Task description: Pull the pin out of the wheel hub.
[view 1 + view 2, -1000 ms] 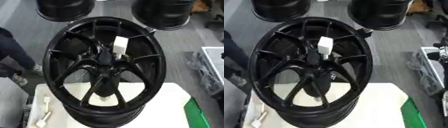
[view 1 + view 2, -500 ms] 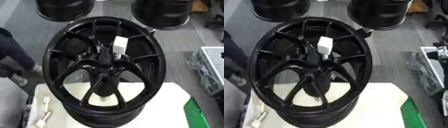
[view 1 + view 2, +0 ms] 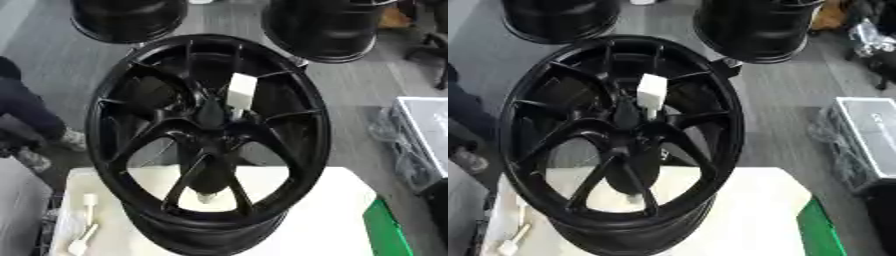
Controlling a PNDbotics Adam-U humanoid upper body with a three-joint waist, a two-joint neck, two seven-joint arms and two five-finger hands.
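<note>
The large black multi-spoke alloy wheel hub [image 3: 208,145] stands tilted on the white desk [image 3: 324,220], its open face turned up toward the camera. The white pin with a blocky rectangular head [image 3: 241,92] sits seated in the wheel, just off the centre boss toward 1 o'clock, its narrower stem running down into the hub. Judging from this, the pull has not begun: the pin is in place and nothing touches it.

The robot's right hand shows at the top right of the right eye view; the left shows in neither view, so the state of its fingers cannot be told. What is left is essentially the whole task: a hand has to come in, close on the white head and draw it out along its stem.

At 7 o'clock from the wheel, on the near left part of the desk, lie two small white pin-like pieces [image 3: 86,232], apart from the rim. A green panel [image 3: 389,230] shows at the desk's edge at 4 o'clock. Two more black wheels [image 3: 322,25] stand on the grey floor at 12 o'clock.
</note>
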